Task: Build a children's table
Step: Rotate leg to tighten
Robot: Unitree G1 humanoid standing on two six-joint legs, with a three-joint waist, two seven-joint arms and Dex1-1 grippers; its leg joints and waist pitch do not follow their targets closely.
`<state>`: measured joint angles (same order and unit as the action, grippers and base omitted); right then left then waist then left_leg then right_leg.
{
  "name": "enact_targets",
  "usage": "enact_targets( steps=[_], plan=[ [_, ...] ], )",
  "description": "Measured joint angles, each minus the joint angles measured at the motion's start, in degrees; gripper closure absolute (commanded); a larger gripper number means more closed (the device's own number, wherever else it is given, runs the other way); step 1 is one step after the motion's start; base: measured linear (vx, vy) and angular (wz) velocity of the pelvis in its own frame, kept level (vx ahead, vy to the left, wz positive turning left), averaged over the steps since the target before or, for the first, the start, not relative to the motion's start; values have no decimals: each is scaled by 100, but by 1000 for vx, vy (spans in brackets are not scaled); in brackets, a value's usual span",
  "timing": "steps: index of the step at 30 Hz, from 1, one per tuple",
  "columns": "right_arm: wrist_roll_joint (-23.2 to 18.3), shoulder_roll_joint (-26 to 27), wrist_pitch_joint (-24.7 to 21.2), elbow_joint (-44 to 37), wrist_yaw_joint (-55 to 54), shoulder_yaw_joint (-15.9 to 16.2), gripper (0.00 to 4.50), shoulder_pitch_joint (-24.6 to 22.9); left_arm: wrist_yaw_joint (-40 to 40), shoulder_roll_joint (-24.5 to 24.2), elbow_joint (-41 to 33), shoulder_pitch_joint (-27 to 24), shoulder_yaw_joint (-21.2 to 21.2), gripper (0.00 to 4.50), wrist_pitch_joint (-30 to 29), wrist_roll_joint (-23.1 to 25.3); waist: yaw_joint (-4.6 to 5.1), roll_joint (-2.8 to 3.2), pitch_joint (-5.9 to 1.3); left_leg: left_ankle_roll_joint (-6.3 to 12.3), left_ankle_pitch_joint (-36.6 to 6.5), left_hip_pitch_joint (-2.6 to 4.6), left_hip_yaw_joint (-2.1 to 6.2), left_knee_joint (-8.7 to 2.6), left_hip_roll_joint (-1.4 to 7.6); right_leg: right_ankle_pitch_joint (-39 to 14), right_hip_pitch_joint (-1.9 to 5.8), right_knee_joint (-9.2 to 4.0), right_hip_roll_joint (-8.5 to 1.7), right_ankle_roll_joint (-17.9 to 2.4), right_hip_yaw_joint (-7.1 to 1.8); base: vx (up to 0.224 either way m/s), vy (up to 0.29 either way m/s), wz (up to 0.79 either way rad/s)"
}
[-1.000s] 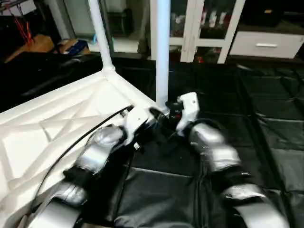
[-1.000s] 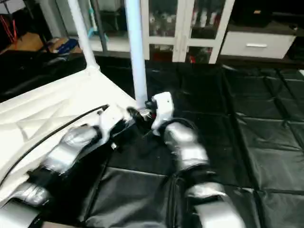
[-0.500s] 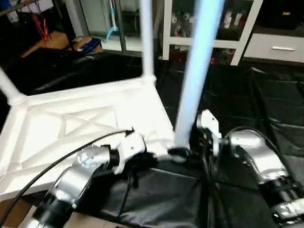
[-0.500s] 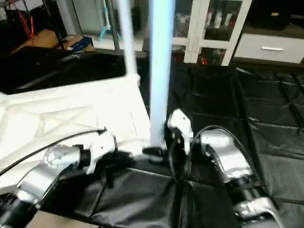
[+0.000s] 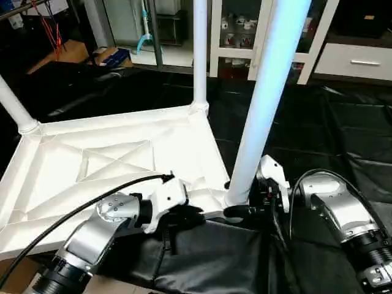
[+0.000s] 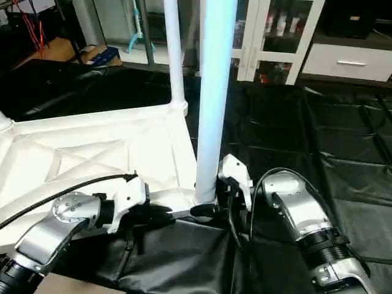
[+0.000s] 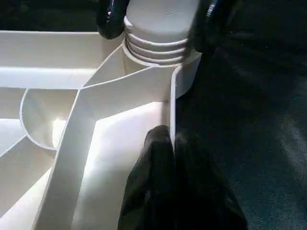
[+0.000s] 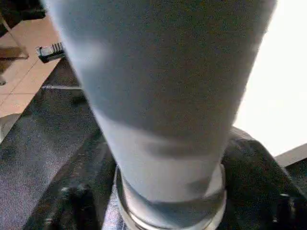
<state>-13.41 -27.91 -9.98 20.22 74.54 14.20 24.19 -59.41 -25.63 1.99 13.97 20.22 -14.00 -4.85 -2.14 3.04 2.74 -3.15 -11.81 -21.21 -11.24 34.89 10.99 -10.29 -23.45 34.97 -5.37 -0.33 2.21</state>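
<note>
The children's table top (image 5: pixel 110 159) lies upside down, white with X ribs. Three white legs stand in its corner sockets: far left (image 5: pixel 13 104), far right (image 5: pixel 199 55) and the near right one (image 5: pixel 269 92). My right gripper (image 5: pixel 236 210) is at the base of that near leg, one black finger (image 7: pixel 111 19) on each side of it, pressing against it just above the socket (image 7: pixel 158 52). My left gripper (image 5: pixel 193 215) is shut, its fingertips (image 7: pixel 163 143) pinching the top's rim wall beside the same corner, holding the top.
A black mat (image 5: pixel 343 141) covers the floor under and to the right of the table. A white glass-door cabinet (image 5: pixel 245 30) and a white drawer unit (image 5: pixel 361 61) stand at the back. A black cable (image 5: pixel 92 202) runs along my left forearm.
The camera has swung, so the whole picture has shifted. My right gripper's fingers have narrowed round the base of the near leg. The left gripper stays shut by the same corner.
</note>
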Motion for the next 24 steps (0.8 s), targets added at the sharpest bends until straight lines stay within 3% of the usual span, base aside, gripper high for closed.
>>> enact_targets(
  steps=[12, 18, 24],
  plan=[
    [44, 213, -62, 55, -361, -50, 191, -21, 97, -2, 36, 25, -20, 450, -79, 24, 35, -6, -2, -1, 0, 6, 1, 1, 2, 1, 4, 5, 2, -1, 1, 0, 0, 0],
    [446, 1228, -101, 758, -2790, -561, 193, 309, 1256, 601, 1087, 777, -77, 450, 19, 618, 181, -18, -6, -3, 1, 20, 2, 9, -4, 7, 16, 1, 2, -9, -8, 0, 0, 0],
    [630, 2190, -264, 1683, -5151, -1139, 194, 1020, 2427, 1413, 2415, 1648, -127, 450, 18, 882, 190, -8, -7, -3, 2, 11, 5, 14, -9, 17, 14, 1, 0, -11, -9, 0, 0, 0]
  ],
)
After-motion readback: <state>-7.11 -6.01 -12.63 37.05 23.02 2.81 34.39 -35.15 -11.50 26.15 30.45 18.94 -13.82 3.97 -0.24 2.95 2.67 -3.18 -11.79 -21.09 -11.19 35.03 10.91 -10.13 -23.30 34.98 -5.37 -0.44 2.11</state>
